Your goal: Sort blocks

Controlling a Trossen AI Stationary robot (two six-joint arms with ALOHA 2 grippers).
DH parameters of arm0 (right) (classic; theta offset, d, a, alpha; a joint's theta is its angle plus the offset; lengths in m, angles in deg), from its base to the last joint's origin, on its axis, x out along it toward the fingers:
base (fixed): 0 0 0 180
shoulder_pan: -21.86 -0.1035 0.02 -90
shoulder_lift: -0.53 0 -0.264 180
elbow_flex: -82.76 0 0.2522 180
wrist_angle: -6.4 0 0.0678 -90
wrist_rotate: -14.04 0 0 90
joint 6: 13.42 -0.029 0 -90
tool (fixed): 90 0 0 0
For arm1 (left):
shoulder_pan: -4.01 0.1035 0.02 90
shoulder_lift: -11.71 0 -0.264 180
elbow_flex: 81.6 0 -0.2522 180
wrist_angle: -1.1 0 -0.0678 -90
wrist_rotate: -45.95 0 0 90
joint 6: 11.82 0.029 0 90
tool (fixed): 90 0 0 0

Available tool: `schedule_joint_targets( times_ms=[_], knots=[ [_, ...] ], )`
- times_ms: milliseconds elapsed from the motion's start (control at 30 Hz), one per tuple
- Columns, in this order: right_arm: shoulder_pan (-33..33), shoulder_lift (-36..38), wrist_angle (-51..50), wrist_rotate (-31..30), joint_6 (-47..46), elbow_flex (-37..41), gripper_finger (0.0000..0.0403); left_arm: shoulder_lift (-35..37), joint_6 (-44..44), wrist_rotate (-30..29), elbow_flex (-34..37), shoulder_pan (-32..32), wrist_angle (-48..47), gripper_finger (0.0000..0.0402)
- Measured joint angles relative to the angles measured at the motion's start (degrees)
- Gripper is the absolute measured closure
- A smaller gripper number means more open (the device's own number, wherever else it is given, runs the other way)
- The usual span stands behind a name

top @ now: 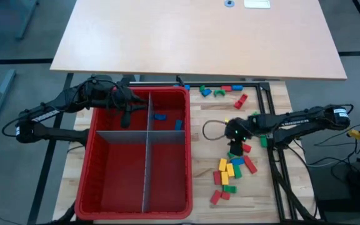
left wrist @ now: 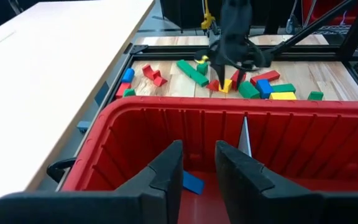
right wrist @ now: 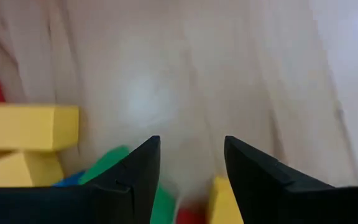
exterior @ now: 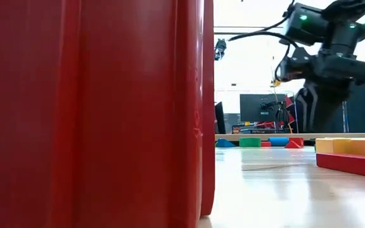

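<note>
Right gripper (top: 235, 149) low over the loose blocks (top: 230, 172) near the table's right edge, fingers spread and empty, a yellow block (right wrist: 27, 127) just beside them. Left gripper (left wrist: 197, 171) parted and empty over the red bin (top: 102, 187), where two blue blocks (top: 160, 116) lie; right arm clearly nearer the pile.

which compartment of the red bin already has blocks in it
The far right compartment of the big red plastic bin, beside the left claw, holds two small blue blocks; the other three compartments look bare.

Looks like a robotics lab/workshop. Wooden desk (top: 274, 187) sits in a black metal frame (top: 279, 169) w/ loose cables (top: 212, 130) across it. Monitors (exterior: 262, 107) & other equipment stand in the room behind.
</note>
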Motion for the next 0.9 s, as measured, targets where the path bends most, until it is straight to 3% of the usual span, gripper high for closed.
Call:
schedule_joint_targets(
  times_ms=[433,900],
  knots=[
    [-13.1,0.1,-3.9,-3.3,-11.2,1.7,0.0227,0.0,-0.7,0.0,0.0,0.0,0.0,0.0324],
    [-18.2,0.1,-3.9,-3.8,-15.0,-3.2,0.0227,0.0,-0.7,0.0,0.0,0.0,0.1,0.0323]
  ],
)
